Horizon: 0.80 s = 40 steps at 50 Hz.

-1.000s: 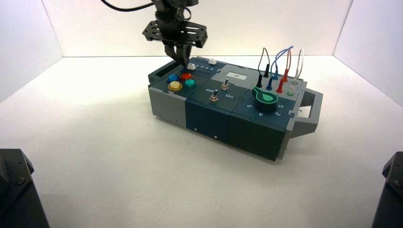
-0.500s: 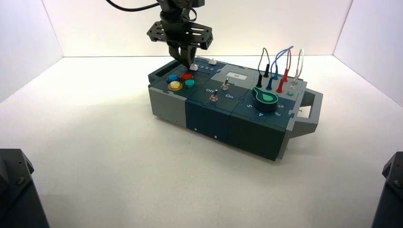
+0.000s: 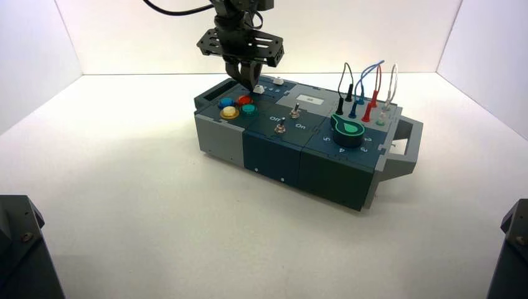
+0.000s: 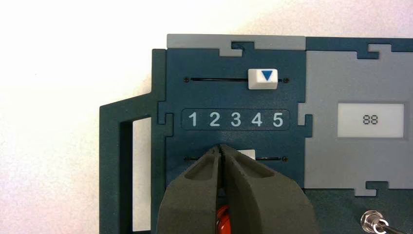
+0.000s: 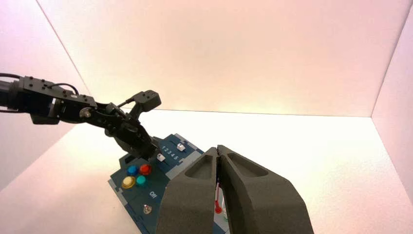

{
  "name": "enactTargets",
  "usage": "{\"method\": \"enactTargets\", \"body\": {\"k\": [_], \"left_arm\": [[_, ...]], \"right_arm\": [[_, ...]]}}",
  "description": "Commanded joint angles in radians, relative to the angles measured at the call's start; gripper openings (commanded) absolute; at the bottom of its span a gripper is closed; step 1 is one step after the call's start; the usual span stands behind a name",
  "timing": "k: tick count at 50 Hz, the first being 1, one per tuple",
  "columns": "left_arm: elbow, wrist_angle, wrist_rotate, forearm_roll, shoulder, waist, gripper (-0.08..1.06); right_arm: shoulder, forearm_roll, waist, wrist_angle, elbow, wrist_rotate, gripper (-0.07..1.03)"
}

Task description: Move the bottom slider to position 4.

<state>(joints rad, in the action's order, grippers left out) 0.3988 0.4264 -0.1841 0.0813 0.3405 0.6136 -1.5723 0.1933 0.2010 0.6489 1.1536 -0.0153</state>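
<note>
— What moved since a second ago?
— The left claw (image 3: pixel 251 83) slid along the box (image 3: pixel 299 143) toward the wires (image 3: pixel 367 87), and the bottom slider (image 4: pixel 248 154) went with it.
— Which way does the slider run?
— Its track lies along the row of digits (image 4: pixel 235 119), side to side. The knob peeks out just under 4 (image 4: pixel 257 119).
— What's around it?
— The top slider (image 4: pixel 262 78) sits near 5. A small screen (image 4: pixel 370 120) shows 88. A red button (image 4: pixel 222 218) hides behind the claw.
— And the claw?
— Its fingers (image 4: pixel 204 185) are pressed together, holding nothing, tips touching the knob's side. The right claw (image 5: pixel 218 157) is closed too, waiting far back.
</note>
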Motion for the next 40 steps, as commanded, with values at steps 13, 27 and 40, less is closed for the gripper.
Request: {"method": "enactTargets", "body": {"k": [13, 27, 40], "left_arm": [[-0.021, -0.002, -0.005, -0.003, -0.035, 0.029, -0.03], [-0.021, 0.003, -0.003, -0.002, -0.040, 0.031, -0.03], [-0.021, 0.003, -0.005, -0.002, -0.041, 0.031, -0.03]], "right_arm": [[0.008, 0.000, 0.002, -0.009, -0.012, 0.000, -0.02], [0.008, 0.000, 0.002, -0.009, -0.011, 0.000, -0.02], [0.008, -0.002, 0.002, -0.009, -0.011, 0.000, -0.02]]}}
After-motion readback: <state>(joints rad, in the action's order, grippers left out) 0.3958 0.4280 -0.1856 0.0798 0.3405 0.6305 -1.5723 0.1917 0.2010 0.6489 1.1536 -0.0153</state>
